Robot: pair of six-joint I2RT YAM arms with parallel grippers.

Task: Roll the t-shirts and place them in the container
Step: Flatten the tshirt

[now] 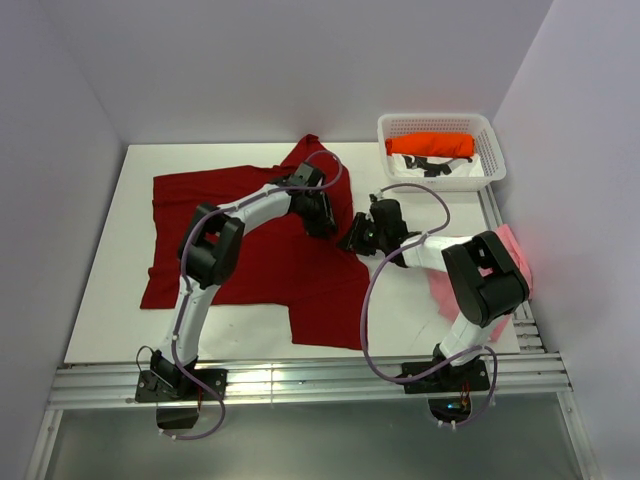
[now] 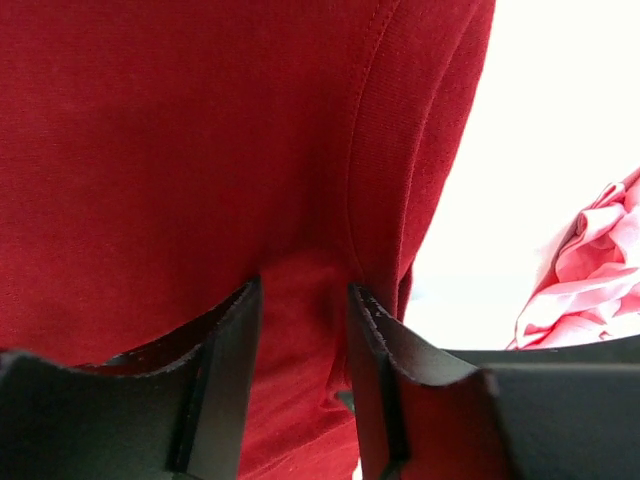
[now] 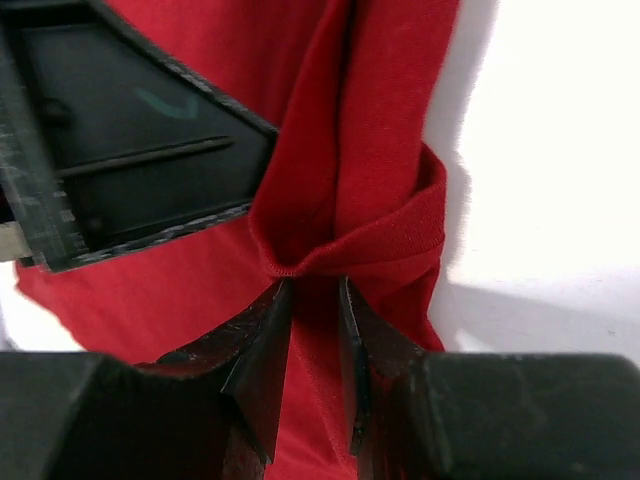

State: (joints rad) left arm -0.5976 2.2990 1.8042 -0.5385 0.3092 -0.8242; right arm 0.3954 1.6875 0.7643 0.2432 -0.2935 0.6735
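The right gripper pinches the dark red t-shirt (image 1: 250, 260) at its right edge, near the centre of the top view.

The shirt lies spread over the white table (image 1: 110, 320), mostly left of centre. The left gripper (image 2: 303, 290) has its jaws part open at a raised fold of the red cloth. Just beside it, the right gripper (image 3: 315, 290) nips a bunched loop of the hem. The pink t-shirt (image 1: 510, 250) sits crumpled at the table's right edge, partly under the right arm. The bright orange-red t-shirt (image 1: 430, 144) lies rolled in the white mesh basket (image 1: 440, 122) at upper right. On the left gripper's black side, at the upper left of the right wrist view, there is a faint teal scrawl that cannot be read.
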